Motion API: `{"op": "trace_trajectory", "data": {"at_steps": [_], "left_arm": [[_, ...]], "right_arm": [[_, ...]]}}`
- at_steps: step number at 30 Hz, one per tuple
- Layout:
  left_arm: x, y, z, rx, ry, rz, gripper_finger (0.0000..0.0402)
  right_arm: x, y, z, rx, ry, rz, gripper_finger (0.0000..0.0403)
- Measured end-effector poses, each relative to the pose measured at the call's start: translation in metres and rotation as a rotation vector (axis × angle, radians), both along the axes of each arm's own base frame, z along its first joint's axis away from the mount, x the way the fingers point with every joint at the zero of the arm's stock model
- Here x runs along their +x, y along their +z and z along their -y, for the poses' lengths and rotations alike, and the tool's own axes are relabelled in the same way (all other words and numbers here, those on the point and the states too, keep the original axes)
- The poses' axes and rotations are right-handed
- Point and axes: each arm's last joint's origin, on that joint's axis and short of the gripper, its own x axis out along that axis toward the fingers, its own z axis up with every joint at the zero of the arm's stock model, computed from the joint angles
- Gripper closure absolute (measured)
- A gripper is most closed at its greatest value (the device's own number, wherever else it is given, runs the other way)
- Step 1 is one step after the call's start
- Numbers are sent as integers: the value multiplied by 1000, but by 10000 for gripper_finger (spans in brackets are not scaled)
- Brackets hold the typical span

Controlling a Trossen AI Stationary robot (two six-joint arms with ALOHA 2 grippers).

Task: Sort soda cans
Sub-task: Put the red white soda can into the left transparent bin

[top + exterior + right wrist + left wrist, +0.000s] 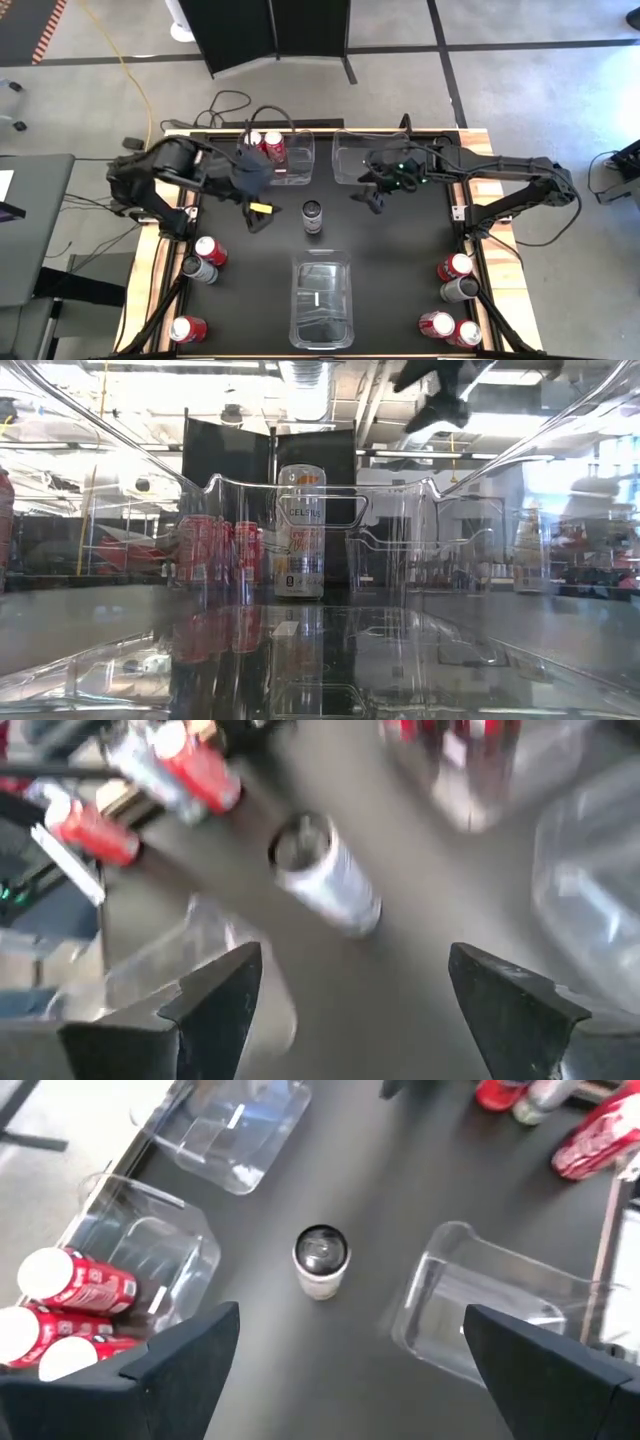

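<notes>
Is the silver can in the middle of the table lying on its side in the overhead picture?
No. The silver can stands upright on the dark table, its round top facing the camera, with no tool touching it.

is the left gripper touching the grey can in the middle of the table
Apart. The high view shows bare dark table between the left gripper and the upright grey can; the left wrist view shows the can standing alone beyond the open jaws.
</notes>
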Motion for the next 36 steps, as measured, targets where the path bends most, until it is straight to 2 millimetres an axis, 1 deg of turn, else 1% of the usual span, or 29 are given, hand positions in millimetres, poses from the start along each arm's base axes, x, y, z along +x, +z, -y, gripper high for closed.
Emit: {"op": "trace_trajectory", "data": {"at_steps": [3,6,9,12,15,17,19,21,24,27,32,36], "left_arm": [[19,-13,2,52,0,-53,20],[37,-22,5,105,-46,-64,20],[53,-25,5,144,-98,-22,20],[68,-27,3,174,-144,19,20],[73,-25,-5,191,-186,40,20],[74,-23,-10,189,-208,52,20],[75,-23,-16,186,-224,53,20],[76,-24,-20,193,-239,45,20],[76,-23,-26,230,-269,31,20],[77,-24,-32,221,-328,25,20],[77,-24,-38,205,-355,26,20],[77,-24,-45,206,-335,23,20]], "right_arm": [[-10,-1,-9,84,14,-129,64],[-26,-10,-19,160,-17,-335,71],[-45,-18,-31,247,-113,-559,80],[-64,-22,-46,283,-199,-769,88],[-75,-23,-63,287,-249,-874,91],[-77,-23,-76,298,-244,-882,92],[-77,-23,-91,329,-189,-861,92],[-73,-22,-105,317,-84,-789,92],[-69,-19,-127,227,126,-652,92],[-69,-16,-145,235,227,-580,92],[-85,-15,-172,275,260,-593,92],[-96,-16,-185,247,210,-583,92]]}}
